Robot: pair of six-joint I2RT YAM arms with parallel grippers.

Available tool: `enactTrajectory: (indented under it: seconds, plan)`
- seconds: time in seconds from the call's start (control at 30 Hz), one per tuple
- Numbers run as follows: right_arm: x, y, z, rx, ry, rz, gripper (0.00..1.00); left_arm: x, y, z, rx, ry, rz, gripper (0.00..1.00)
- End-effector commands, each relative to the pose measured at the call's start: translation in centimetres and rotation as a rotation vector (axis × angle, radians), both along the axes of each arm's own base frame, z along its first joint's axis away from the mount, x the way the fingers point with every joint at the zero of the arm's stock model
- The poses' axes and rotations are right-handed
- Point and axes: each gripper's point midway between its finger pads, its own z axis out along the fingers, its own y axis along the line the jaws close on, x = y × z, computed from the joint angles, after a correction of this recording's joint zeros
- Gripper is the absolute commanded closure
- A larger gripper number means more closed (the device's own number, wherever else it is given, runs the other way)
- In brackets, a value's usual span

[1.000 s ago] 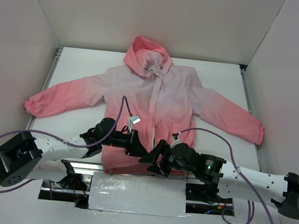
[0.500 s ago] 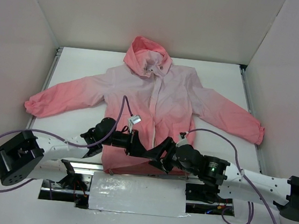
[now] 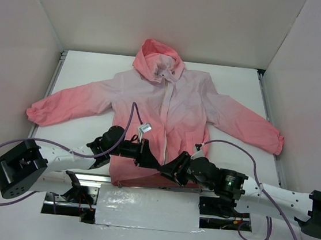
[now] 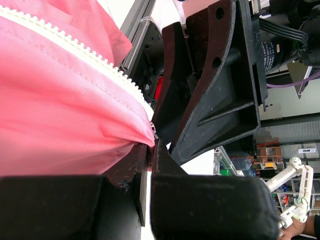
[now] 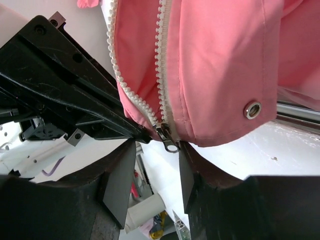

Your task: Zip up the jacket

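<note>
The jacket (image 3: 168,103) lies flat on the table (image 3: 96,69), with the hood (image 3: 156,53) at 12 o'clock and the hem (image 3: 124,176) at 6, by the arms. The left pincer (image 4: 150,156) is clamped narrow on the hem corner. The right pincer (image 5: 156,150) stands half wide astride the pull (image 5: 169,141), not gripping it. The thin, soft, slick cloth will likely bunch, so take the small pull firmly and keep the hem taut.

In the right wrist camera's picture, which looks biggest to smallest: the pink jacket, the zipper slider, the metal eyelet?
1. jacket, by far
2. zipper slider, with its pull
3. metal eyelet, only slightly smaller
</note>
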Motion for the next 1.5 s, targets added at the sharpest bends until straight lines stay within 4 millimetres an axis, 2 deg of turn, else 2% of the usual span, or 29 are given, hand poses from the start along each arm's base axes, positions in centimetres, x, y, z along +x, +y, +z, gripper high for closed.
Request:
enactTrajectory:
  seconds: [0.0, 0.17, 0.4, 0.93, 1.47]
  plan:
    - [0.6, -0.5, 0.0, -0.006, -0.030, -0.030, 0.54, 0.1, -0.7, 2.8, -0.078, -0.061, -0.035, 1.00]
    - [0.4, -0.7, -0.4, -0.023, -0.028, -0.023, 0.58, 0.1, -0.7, 2.6, -0.074, -0.058, -0.035, 1.00]
    - [0.7, -1.1, 0.1, -0.007, -0.040, -0.042, 0.63, 0.0, -0.6, 2.7, -0.075, -0.060, -0.037, 1.00]
    - [0.6, -1.1, 0.5, -0.001, -0.042, -0.037, 0.67, 0.0, -0.3, 2.6, -0.058, -0.070, -0.024, 1.00]
    - [0.6, -1.2, 0.7, -0.004, -0.057, -0.034, 0.81, -0.2, -0.2, 2.8, -0.070, -0.068, -0.026, 1.00]
